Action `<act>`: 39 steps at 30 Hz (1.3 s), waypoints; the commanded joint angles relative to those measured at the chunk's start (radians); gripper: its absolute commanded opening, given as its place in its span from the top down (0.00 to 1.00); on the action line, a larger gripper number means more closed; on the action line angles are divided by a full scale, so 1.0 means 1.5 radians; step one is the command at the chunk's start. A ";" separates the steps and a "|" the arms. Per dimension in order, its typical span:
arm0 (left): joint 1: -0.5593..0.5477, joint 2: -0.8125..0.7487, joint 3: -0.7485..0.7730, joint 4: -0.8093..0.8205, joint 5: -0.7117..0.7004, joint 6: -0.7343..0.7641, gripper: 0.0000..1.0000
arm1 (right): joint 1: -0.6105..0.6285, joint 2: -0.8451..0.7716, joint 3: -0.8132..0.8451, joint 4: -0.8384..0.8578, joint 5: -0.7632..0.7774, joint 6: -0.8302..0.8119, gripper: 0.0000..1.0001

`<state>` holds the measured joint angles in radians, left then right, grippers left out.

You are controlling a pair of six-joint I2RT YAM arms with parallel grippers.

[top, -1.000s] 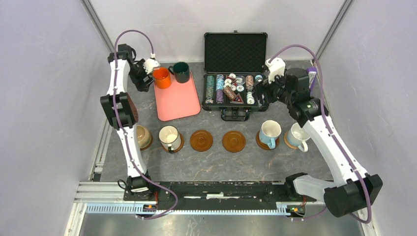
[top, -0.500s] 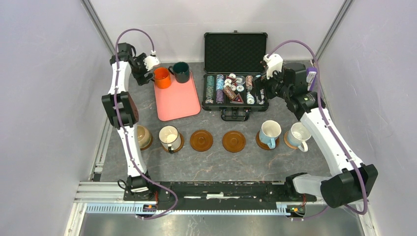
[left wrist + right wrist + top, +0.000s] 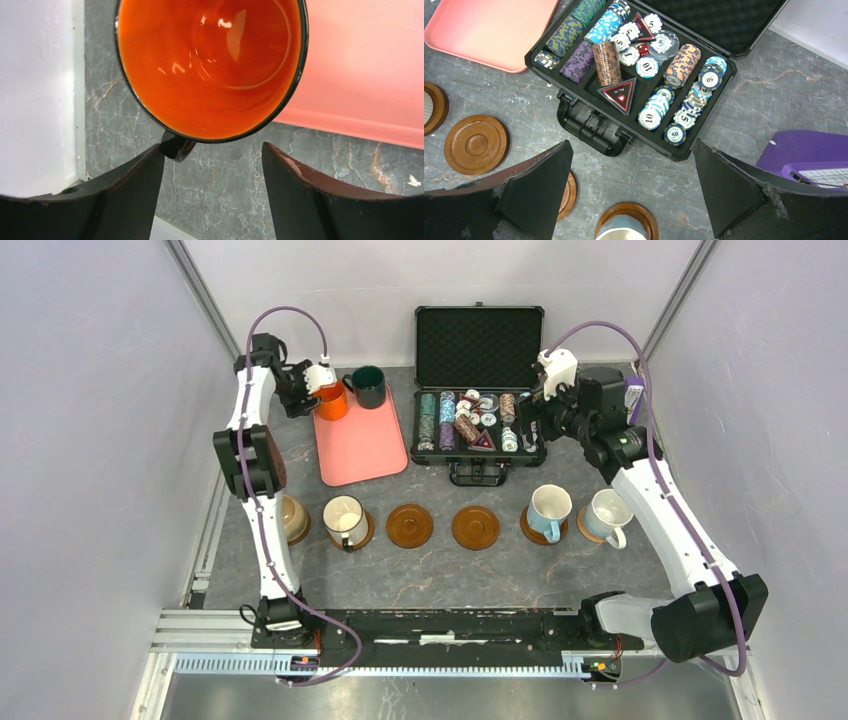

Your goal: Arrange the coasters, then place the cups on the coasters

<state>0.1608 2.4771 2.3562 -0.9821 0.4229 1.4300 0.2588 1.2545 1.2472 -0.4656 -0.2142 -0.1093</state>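
An orange cup stands at the pink tray's far left corner, beside a dark green cup. My left gripper hangs open right beside the orange cup; the cup's dark handle touches the left fingertip in the mouth of the jaws. Near the front, a row of coasters holds a tan cup, a white dark-rimmed cup, a light blue cup and a white cup. Two brown coasters lie bare mid-row. My right gripper is open above the table.
An open black case of poker chips sits at the back centre, its handle toward the coaster row. A purple object lies at the back right. The side walls stand close to both arms.
My left gripper has moved right and down, closer to the orange cup, and its jaws have narrowed. The right arm barely moved, then held still.
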 commanded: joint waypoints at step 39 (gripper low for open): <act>-0.053 -0.099 -0.155 0.061 -0.056 -0.409 0.36 | -0.011 -0.052 -0.039 0.033 -0.025 0.028 0.02</act>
<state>0.0792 2.3203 2.1189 -0.8883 0.3386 0.8715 0.2466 1.1938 1.1847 -0.4416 -0.2367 -0.0757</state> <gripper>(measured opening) 0.643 0.985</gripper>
